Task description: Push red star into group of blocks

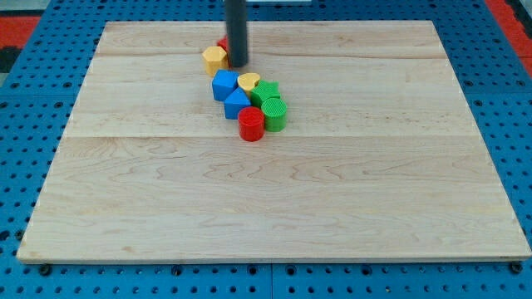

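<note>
Camera view: my tip [238, 64] rests on the wooden board [274, 199] near the view's top, touching the yellow hexagon block [214, 58] on the tip's left. The red star [223, 43] peeks out behind my rod (mostly hidden). Below cluster a blue block [224, 85], yellow heart [248, 81], green star [266, 90], blue triangle block [237, 104], green cylinder [274, 114] and red cylinder [251, 124]. I hold nothing.
</note>
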